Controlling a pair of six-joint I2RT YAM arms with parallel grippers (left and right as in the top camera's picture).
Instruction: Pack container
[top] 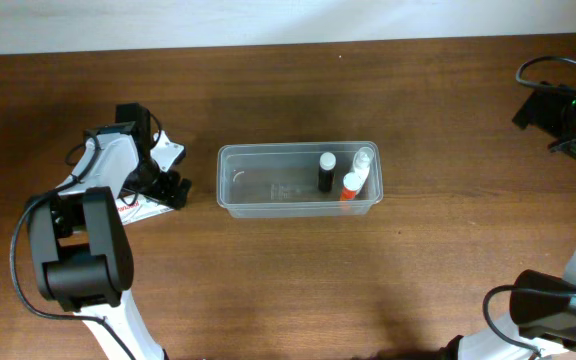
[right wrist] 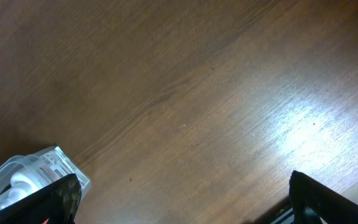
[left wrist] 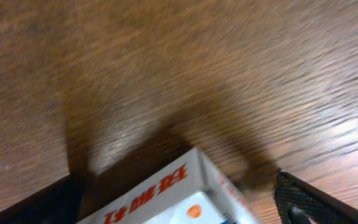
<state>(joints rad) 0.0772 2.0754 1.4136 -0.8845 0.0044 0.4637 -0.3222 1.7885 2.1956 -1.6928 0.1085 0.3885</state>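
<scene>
Left claw (top: 166, 187) straddles white orange-lettered box (left wrist: 166, 193) by left edge, not clamped; right claw (right wrist: 185, 199) spread, empty. Clear rectangular plastic container (top: 230, 205) mid-table holds three small bottles (top: 325, 172); box not yet in.

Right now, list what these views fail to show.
Lettering on the box: left wrist view, blurred and cut off by the bottom edge.
Whether the left tool touches the box: left wrist view, blurred; overhead, the arm covers it.
Labels on the bottles in the container: overhead, too small.
</scene>
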